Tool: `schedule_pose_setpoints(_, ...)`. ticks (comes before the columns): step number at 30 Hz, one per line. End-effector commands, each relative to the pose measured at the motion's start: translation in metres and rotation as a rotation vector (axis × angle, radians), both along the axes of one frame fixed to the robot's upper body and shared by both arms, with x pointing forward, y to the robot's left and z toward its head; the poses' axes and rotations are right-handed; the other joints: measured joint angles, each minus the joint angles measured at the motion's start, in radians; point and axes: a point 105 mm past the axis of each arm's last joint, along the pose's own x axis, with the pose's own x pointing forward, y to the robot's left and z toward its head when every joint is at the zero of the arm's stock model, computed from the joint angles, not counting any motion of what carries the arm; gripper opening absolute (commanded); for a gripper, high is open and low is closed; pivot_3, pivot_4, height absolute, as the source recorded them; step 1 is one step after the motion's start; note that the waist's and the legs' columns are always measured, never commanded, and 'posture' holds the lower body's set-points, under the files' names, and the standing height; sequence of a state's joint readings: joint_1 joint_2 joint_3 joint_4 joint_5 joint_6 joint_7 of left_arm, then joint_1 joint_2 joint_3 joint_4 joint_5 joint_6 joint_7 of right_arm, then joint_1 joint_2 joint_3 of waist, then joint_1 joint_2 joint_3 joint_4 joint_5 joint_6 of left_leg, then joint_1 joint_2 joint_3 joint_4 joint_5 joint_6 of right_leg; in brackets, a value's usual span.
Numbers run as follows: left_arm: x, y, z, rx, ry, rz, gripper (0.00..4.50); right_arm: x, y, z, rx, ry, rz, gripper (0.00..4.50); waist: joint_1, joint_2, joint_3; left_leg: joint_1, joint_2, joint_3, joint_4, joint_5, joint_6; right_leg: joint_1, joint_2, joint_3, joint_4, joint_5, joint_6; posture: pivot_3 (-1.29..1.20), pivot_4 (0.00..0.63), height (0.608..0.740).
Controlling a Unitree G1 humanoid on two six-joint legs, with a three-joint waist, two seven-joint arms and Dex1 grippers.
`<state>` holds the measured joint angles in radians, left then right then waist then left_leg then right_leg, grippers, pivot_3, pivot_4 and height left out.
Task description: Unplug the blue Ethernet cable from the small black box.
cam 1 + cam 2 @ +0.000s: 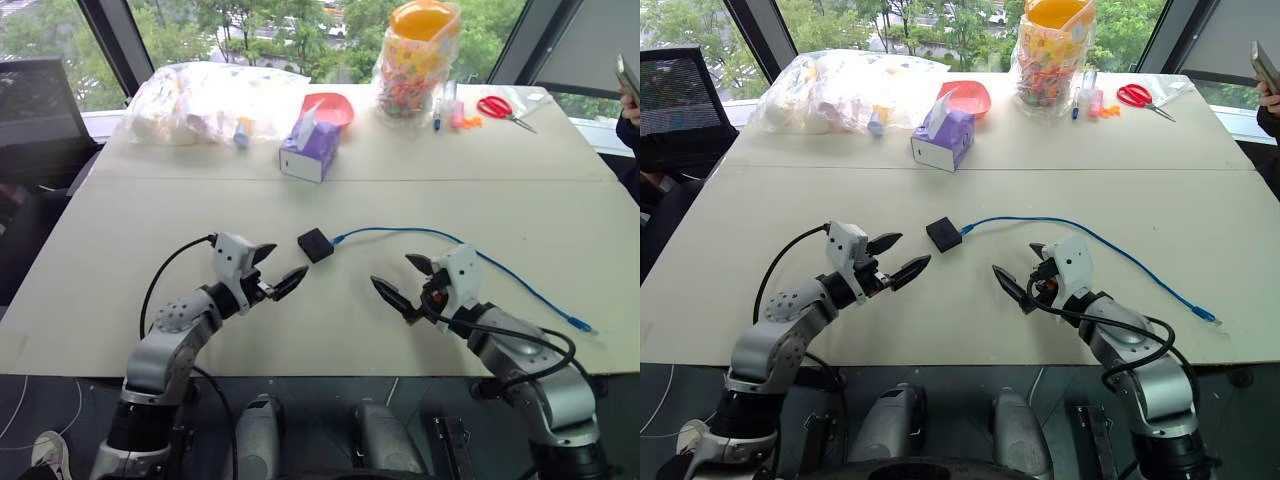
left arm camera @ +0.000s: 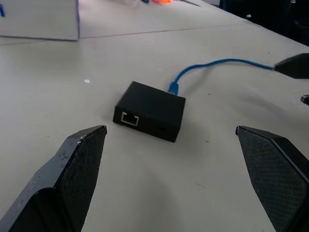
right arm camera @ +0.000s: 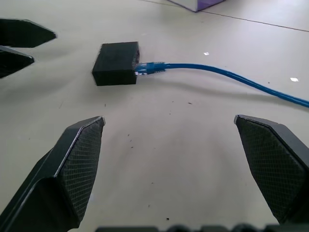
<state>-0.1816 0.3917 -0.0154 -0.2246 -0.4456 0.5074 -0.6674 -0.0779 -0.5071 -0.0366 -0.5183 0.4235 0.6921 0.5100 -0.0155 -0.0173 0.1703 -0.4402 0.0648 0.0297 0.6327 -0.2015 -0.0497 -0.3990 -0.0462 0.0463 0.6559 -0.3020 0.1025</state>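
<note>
The small black box point(image 1: 315, 244) lies flat on the beige table point(image 1: 120, 250), between my two arms and a little beyond them. The blue Ethernet cable point(image 1: 440, 237) is plugged into the box's right side and runs right across the table to a loose plug point(image 1: 581, 323) near the front edge. In the left wrist view the box point(image 2: 151, 110) shows an empty port facing me, with the cable point(image 2: 203, 68) behind it. My left gripper point(image 1: 278, 268) is open, just left of the box and short of it. My right gripper point(image 1: 402, 279) is open, to the box's right, near the cable point(image 3: 231, 75).
At the table's far side stand a purple tissue box point(image 1: 311, 150), a red bowl point(image 1: 330, 106), a clear bag of items point(image 1: 210, 100), a jar of colourful pieces point(image 1: 417, 62) and red scissors point(image 1: 503, 110). A person's hand with a phone point(image 1: 627, 85) shows at the right edge.
</note>
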Motion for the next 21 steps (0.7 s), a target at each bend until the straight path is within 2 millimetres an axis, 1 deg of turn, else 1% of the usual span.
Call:
schedule_pose_setpoints(1,0.004,0.001,0.013,-0.007,0.011,-0.093,4.46,0.007,0.009,0.028,-0.104,-0.014,0.155,4.50,-0.002,0.000,0.000,0.000,0.000,0.000,0.000,0.000,0.000,0.000,0.000,0.000,0.000,0.000,0.000,0.00,0.150,0.735)
schedule_pose_setpoints(5,0.010,0.002,0.014,0.024,0.019,-0.143,4.46,0.022,0.008,0.032,-0.273,0.043,0.247,4.50,0.002,0.000,0.000,0.001,0.000,0.000,-0.001,0.001,0.001,0.000,0.000,0.000,0.000,0.001,-0.001,0.00,0.150,0.735)
schedule_pose_setpoints(7,0.012,0.001,0.018,0.056,0.010,-0.198,4.46,0.042,0.018,0.046,-0.353,0.023,0.386,4.50,0.001,0.000,0.001,0.000,0.000,0.000,-0.002,0.001,0.001,-0.001,0.000,0.000,-0.001,0.001,-0.001,0.00,0.150,0.735)
schedule_pose_setpoints(9,0.017,0.003,0.025,0.081,-0.027,-0.217,4.46,0.059,0.029,0.057,-0.422,0.032,0.497,4.50,-0.005,0.003,0.004,-0.003,0.000,0.003,-0.002,0.001,0.002,-0.006,0.000,0.002,0.000,0.001,0.000,0.00,0.150,0.735)
schedule_pose_setpoints(12,0.027,0.007,0.038,0.062,-0.058,-0.178,4.46,0.089,0.037,0.047,-0.639,0.051,0.580,4.50,-0.005,0.003,0.004,-0.002,0.000,0.004,-0.002,0.001,0.002,-0.007,0.001,0.003,0.001,0.003,0.003,0.00,0.150,0.735)
schedule_pose_setpoints(15,0.029,0.009,0.048,0.044,-0.090,-0.146,4.46,0.110,0.049,0.044,-0.762,0.079,0.649,4.50,-0.004,0.003,0.004,-0.003,0.000,0.004,-0.003,0.001,0.002,-0.008,0.002,0.003,0.003,0.003,0.004,0.00,0.150,0.735)
schedule_pose_setpoints(18,0.027,0.011,0.054,0.035,-0.109,-0.118,4.46,0.119,0.058,0.039,-0.868,0.118,0.715,4.50,-0.001,0.003,0.004,-0.005,0.000,0.005,-0.003,0.001,0.002,-0.011,0.001,0.003,0.006,0.002,0.006,0.00,0.150,0.735)
schedule_pose_setpoints(21,0.023,0.014,0.055,0.032,-0.122,-0.083,4.46,0.122,0.064,0.029,-0.968,0.143,0.761,4.50,0.000,0.003,0.004,-0.006,0.000,0.006,-0.003,0.001,0.002,-0.012,0.001,0.003,0.007,0.002,0.006,0.00,0.150,0.735)
